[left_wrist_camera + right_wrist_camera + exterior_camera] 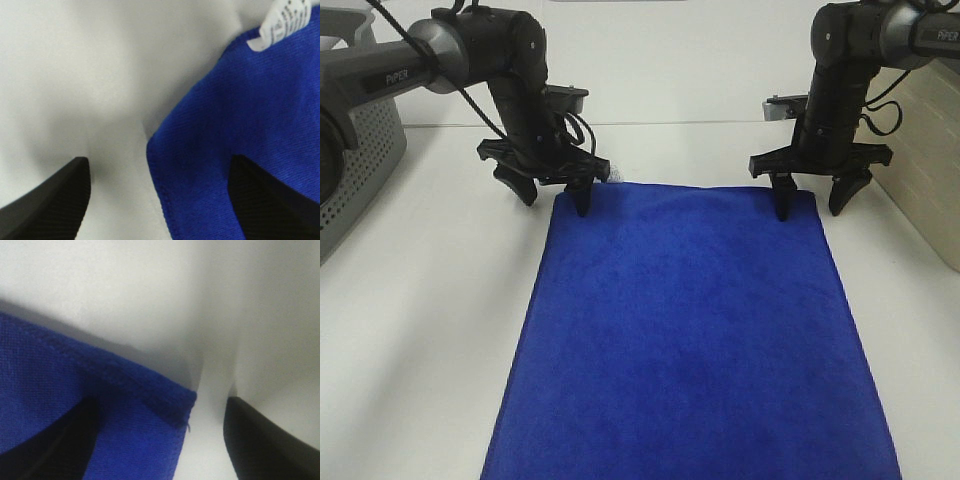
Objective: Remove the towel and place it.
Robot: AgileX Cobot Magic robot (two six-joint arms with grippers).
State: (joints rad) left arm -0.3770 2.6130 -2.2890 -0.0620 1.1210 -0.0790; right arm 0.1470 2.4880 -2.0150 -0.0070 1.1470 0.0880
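Observation:
The royal-blue towel (685, 330) lies spread flat on the white table (430, 320), running from the far middle to the near edge of the exterior high view. Its white tag (613, 177) sticks out at the far left corner. My left gripper (556, 203) stands open astride that corner, one fingertip (583, 208) over the cloth and the other over bare table. My right gripper (810, 212) is open astride the far right corner in the same way. Each wrist view shows a towel corner (235, 130) (100, 405) lying flat between spread fingers (50, 205) (265, 440), with nothing gripped.
A grey perforated basket (360, 150) stands at the far left of the table. A beige box (930, 160) stands at the far right, close to the right arm. Bare white table runs along both long sides of the towel.

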